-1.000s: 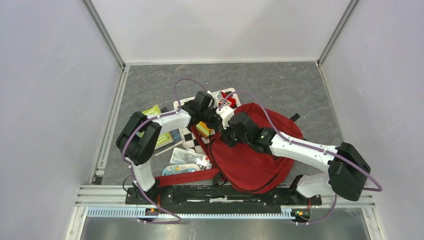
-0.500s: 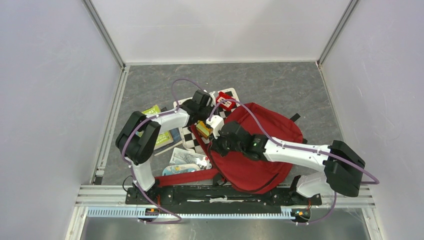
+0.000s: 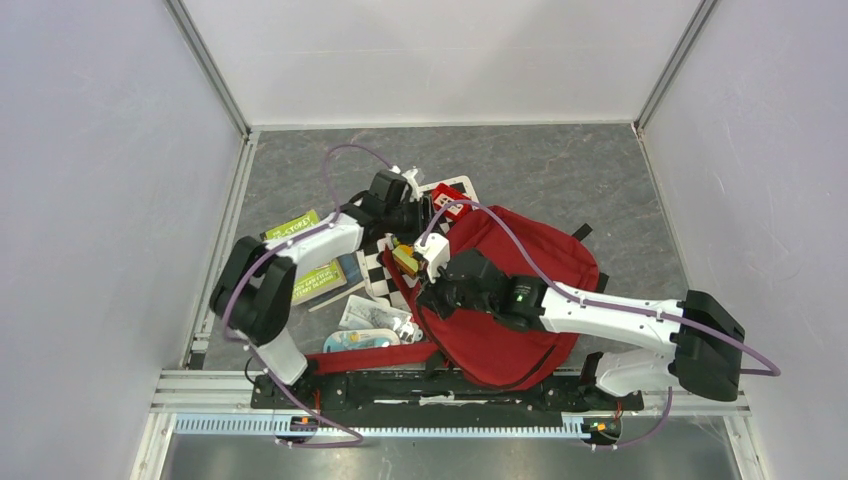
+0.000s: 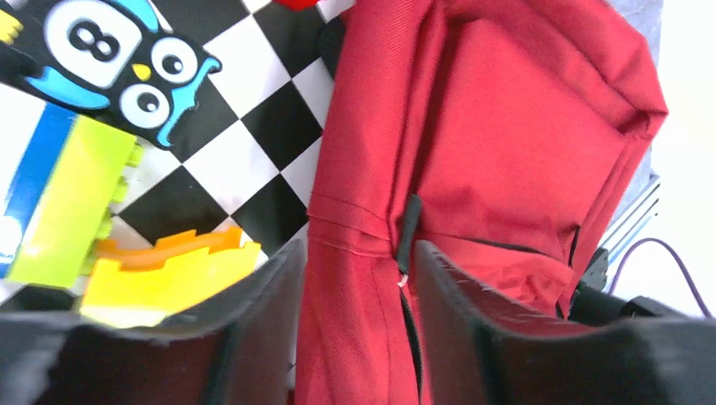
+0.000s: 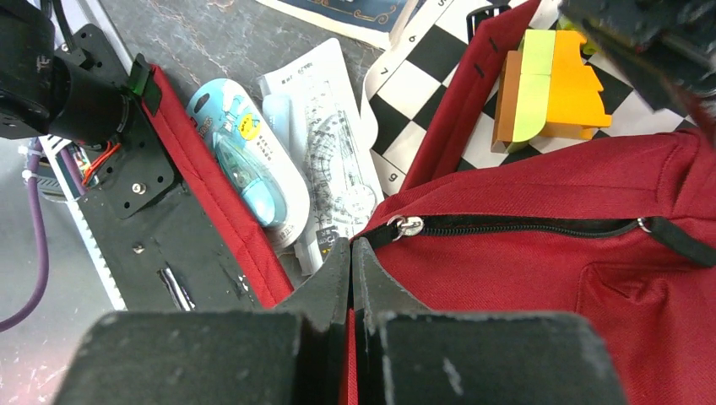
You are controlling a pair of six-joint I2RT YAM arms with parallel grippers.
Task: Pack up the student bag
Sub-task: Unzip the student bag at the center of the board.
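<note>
1. The student bag (image 3: 510, 290) lies flat on the table (image 3: 560, 170), just right of centre in the top view. Its long axis runs from about 10 o'clock, where it overlaps the chessboard (image 3: 375, 272), to about 4 o'clock.
2. Its black zipper (image 5: 523, 226) looks only partly open, so I judge that opening the bag further comes before any packing.
3. The left gripper (image 4: 355, 278) is at the bag's 10 o'clock end. It is released, and its fingers stand apart on either side of a black zipper pull (image 4: 409, 228). The pull lies straight ahead at 12 o'clock in the wrist view, between the fingers but not clamped.
4. The right gripper (image 5: 352, 253) is clenched at the bag's 9 o'clock edge. The silver zipper slider (image 5: 409, 225) sits just beside its tips at 1 o'clock. I cannot tell whether any fabric is caught between them.
5. Both arms are at the bag, but only the right is closed at a pull.
6. The yellow-and-orange block toy (image 5: 549, 84) waits on the chessboard, just beyond the bag's edge.
</note>
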